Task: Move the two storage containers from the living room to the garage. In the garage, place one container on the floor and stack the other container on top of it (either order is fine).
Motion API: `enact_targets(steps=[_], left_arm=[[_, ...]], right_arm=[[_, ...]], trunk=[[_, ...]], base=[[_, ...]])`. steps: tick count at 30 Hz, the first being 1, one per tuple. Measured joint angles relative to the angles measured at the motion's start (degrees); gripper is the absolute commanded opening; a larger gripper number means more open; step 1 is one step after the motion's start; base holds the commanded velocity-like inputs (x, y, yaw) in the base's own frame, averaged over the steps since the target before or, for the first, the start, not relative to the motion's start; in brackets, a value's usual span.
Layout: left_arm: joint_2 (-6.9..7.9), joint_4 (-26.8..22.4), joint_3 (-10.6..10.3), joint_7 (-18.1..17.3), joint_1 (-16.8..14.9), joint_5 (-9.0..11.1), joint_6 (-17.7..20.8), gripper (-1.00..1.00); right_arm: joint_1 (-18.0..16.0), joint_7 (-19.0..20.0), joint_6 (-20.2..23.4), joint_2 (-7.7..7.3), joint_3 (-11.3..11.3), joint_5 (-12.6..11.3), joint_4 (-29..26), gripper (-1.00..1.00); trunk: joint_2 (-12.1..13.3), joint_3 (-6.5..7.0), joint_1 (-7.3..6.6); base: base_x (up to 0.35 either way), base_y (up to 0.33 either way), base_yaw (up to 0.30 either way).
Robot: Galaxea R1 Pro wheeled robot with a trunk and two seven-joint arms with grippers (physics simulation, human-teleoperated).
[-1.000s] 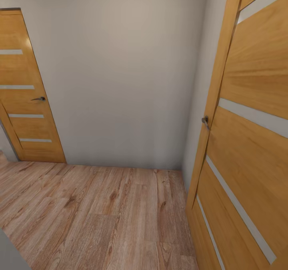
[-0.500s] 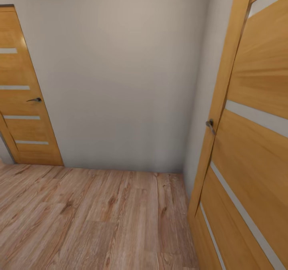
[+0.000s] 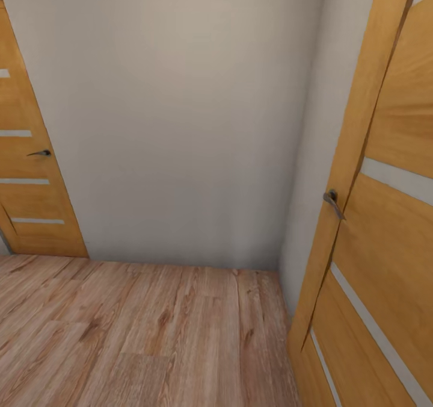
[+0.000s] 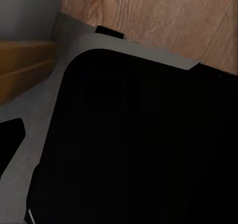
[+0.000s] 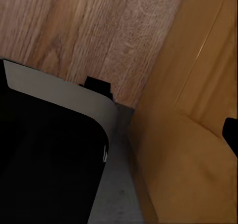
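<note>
The two storage containers are out of view, and so is the garage. I face a plain grey-white wall [image 3: 180, 124] at the end of a passage with a light wood plank floor [image 3: 150, 335]. In the left wrist view a dark sliver of one finger [image 4: 10, 139] shows beside my own black and grey base [image 4: 139, 144]. The right wrist view has a similar dark finger tip [image 5: 231, 134] at the picture's edge, close to a wooden door [image 5: 188, 149]. Neither view shows how the jaws stand.
An orange wooden door with pale stripes [image 3: 30, 172] and a lever handle [image 3: 39, 153] stands at the left. A second such door [image 3: 379, 244] stands open close on the right, its handle [image 3: 332, 202] near my side. Bare plank floor lies ahead.
The whole head view has shifted: the wall looms closer, the left door has slid toward the left edge and the right door toward the right. The camera moved forward.
</note>
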Motion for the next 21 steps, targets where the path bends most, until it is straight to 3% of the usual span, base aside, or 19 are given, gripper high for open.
enact_targets(steps=[21], left_arm=[[0.07, 0.0, 0.0, 0.0, 0.0, 0.0, 0.0, 1.0]], right_arm=[[0.0, 0.0, 0.0, 0.0, 0.0, 0.0, 0.0, 1.0]], trunk=[[0.0, 0.0, 0.0]], base=[[0.322, 0.0, 0.0]])
